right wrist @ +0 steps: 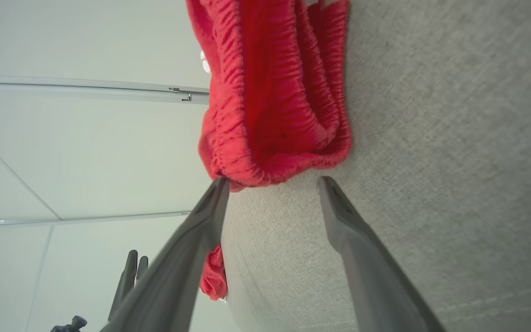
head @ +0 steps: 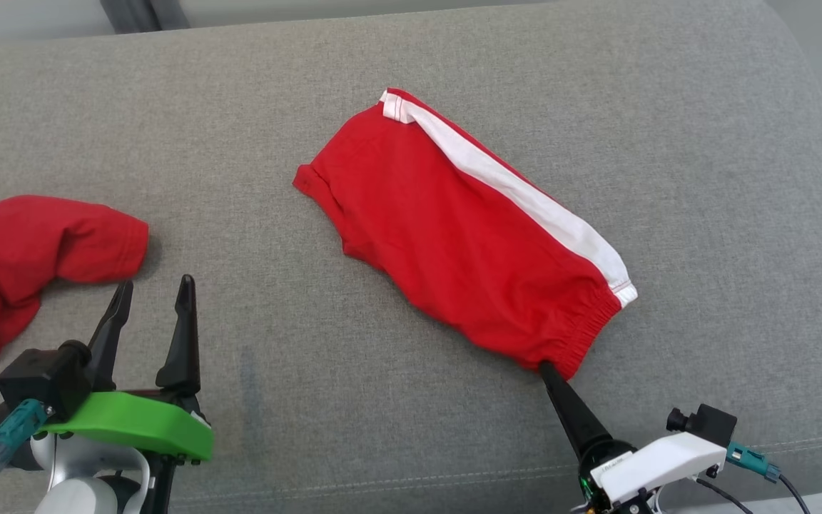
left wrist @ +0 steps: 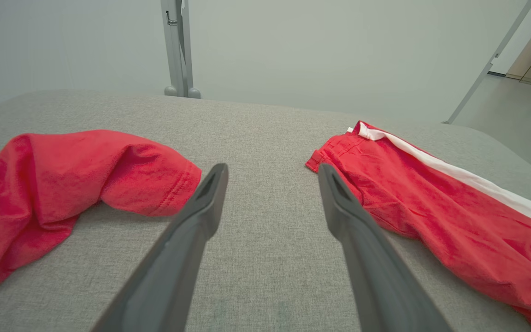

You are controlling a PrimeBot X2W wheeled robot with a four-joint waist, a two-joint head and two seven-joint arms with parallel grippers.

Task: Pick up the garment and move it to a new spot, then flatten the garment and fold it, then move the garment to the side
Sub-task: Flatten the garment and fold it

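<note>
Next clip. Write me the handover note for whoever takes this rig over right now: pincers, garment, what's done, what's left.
Left pincer: open, empty, beside a crumpled red cloth.
Right pincer: open, tips at the elastic edge of the red garment with a white side stripe, not gripping it.
Garment: lies mid grey fabric surface, apparently already folded.
Left: probably moving it to the side.

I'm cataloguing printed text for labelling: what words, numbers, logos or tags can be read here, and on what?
None can be read.
The folded red garment with its white stripe: no lettering on the faces shown.
The crumpled red garment: plain, no print showing.
The small dark marking on the right arm's white housing: too small to read.
</note>
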